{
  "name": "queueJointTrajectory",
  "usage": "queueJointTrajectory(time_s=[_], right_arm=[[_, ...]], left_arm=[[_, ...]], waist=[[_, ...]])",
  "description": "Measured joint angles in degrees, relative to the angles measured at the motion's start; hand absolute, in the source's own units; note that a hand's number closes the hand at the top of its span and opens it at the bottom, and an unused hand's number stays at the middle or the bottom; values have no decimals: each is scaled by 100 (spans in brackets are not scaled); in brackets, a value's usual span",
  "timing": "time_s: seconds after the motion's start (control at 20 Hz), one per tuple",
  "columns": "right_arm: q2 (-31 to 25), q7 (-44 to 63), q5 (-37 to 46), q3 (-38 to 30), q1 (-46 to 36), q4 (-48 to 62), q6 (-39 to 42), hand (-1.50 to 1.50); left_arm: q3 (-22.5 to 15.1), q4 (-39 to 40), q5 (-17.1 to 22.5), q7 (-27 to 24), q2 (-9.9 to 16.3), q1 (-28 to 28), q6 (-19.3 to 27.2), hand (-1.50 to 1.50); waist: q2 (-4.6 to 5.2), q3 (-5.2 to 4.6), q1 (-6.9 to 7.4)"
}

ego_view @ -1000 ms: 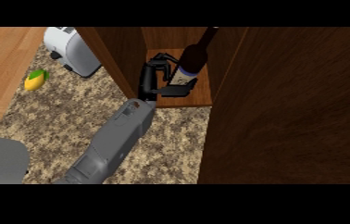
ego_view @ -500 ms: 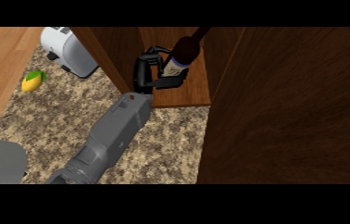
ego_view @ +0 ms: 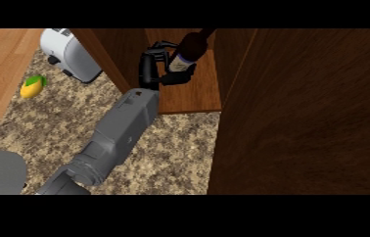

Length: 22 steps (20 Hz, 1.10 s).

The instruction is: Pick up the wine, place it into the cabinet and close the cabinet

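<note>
Inside the open cabinet [ego_view: 195, 91], the left hand [ego_view: 155, 67] curls around a wine bottle [ego_view: 186, 55] above the shelf, between the side walls, its door [ego_view: 296, 108] swung wide over the speckled surface [ego_view: 173, 148].

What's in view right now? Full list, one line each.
wine bottle: 1, dark with pale label, inside the cabinet above its shelf, held
cabinet: 1, brown wood, centre, interior open
cabinet door: 1, dark brown wood, right side
toaster: 1, white, upper left on the counter
mango: 1, yellow and green, left on the counter
counter: 1, speckled granite, lower left
robot hand: 1 visible, black, curled round the wine bottle; which side cannot be told
forearm: 1, grey, from lower left
</note>
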Motion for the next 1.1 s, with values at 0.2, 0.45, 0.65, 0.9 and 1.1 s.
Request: queueJointTrajectory(time_s=[0.2, 0.45, 0.65, 0.9, 1.1], right_arm=[[57, -112, -3, 72, 104, 19, 39, -150], [63, -129, -17, 82, 71, 12, 56, -150], [118, -177, -25, 143, 34, 39, 59, -150], [149, -201, -33, 195, 22, 28, 70, -150], [164, -256, -42, 193, 25, 49, 99, -150]], left_arm=[[10, 345, -143, -14, 44, -245, 298, 150], [10, 673, -258, 23, 65, -389, 530, 150], [38, 859, -290, 216, 111, -550, 559, 150], [40, 1028, -344, 358, 156, -587, 624, 150], [176, 948, -241, 334, 160, -549, 432, 150]], waist=[[18, 3, -22], [42, 1, -88], [75, 0, -144], [89, 4, -199], [105, 9, -220]])
